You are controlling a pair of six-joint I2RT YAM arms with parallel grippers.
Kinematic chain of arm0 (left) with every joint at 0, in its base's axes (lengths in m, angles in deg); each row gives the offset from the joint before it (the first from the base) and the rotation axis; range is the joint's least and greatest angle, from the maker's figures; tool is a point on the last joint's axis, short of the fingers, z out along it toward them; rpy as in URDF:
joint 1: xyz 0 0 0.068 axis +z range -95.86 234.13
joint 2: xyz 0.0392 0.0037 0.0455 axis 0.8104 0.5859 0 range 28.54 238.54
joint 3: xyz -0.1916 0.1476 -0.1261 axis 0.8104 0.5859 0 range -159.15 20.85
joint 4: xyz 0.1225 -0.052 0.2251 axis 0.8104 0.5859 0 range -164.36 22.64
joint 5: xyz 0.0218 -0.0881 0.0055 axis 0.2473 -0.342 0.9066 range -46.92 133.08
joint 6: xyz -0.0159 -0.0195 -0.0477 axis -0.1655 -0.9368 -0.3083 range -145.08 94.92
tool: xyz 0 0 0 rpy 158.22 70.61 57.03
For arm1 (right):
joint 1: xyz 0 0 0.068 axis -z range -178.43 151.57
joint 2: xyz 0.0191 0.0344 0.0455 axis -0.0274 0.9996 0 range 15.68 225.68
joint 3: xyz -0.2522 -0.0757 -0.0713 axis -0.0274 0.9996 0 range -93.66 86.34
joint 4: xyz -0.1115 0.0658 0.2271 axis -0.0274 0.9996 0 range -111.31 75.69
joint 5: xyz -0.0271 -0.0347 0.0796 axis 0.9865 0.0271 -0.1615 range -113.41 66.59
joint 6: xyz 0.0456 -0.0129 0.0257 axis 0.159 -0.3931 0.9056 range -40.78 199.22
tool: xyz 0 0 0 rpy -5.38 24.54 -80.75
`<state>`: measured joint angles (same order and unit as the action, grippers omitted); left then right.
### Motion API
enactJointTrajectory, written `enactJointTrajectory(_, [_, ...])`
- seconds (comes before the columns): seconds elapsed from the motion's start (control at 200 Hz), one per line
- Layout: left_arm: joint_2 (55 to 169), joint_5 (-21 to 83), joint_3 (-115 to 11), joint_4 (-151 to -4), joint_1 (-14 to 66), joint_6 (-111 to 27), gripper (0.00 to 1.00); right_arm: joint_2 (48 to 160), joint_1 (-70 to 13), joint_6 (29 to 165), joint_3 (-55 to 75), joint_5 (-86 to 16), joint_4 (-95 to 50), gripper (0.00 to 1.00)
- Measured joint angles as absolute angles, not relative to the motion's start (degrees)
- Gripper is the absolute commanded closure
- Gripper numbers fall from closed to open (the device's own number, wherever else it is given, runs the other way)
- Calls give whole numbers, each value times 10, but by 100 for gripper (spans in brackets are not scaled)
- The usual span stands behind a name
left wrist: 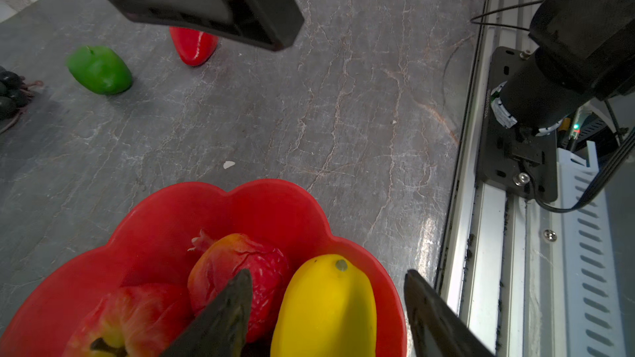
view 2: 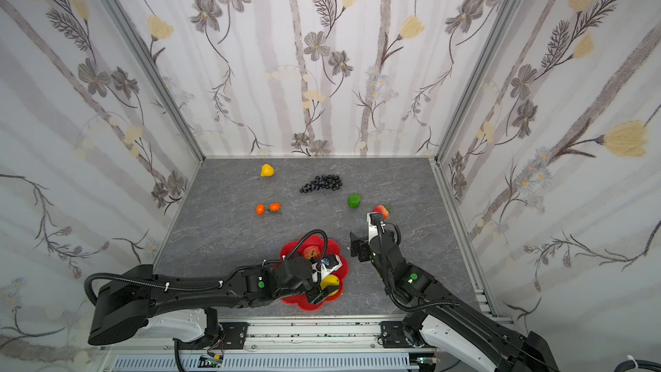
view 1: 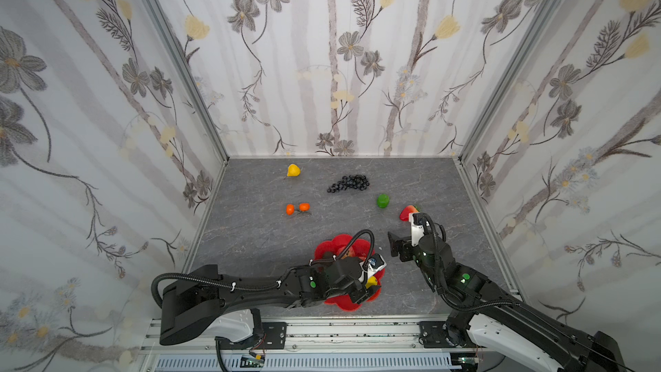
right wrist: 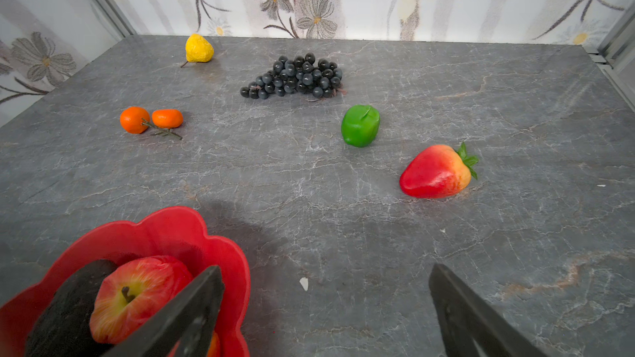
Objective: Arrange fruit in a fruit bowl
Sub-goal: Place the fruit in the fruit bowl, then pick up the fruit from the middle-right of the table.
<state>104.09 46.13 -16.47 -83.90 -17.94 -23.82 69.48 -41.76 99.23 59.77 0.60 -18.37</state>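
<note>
The red scalloped fruit bowl (view 1: pixel 343 239) (view 2: pixel 297 245) (left wrist: pixel 206 190) (right wrist: pixel 171 214) sits near the front edge. In it lie a red apple (right wrist: pixel 137 293), a black avocado (right wrist: pixel 68 310), a wrinkled red fruit (left wrist: pixel 237 269) and a yellow lemon (left wrist: pixel 326 307) (view 2: pixel 329 282). My left gripper (left wrist: pixel 328 274) (view 1: pixel 372 282) hangs over the bowl, open, straddling the lemon with a gap on each side. My right gripper (right wrist: pixel 325 269) (view 1: pixel 404 230) is open and empty above bare table just right of the bowl. A strawberry (right wrist: pixel 438 173) lies just beyond it.
Farther back on the grey table lie a green fruit (view 1: pixel 383 201), dark grapes (view 1: pixel 348 183), two small oranges (view 1: pixel 297 208) and a yellow pear (view 1: pixel 293 170). Papered walls close in three sides. A metal rail (view 1: pixel 322 331) runs along the front.
</note>
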Motion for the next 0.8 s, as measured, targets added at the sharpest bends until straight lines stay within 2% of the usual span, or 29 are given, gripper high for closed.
enactJointTrajectory(0.25, [962,513,-141,-833,-151,-259,26,737,-365,1042,536,9,-118,6])
enactJointTrajectory(0.38, [904,571,-112,-824,-132,-284,16,780,-320,1076,504,-2,-81,6])
enactJointTrajectory(0.63, [751,708,-60,-757,-89,-351,11,898,-226,1178,434,-37,-16,5])
enactJointTrajectory(0.799, [620,748,-6,-726,-71,-378,8,987,-176,1245,391,-58,18,5])
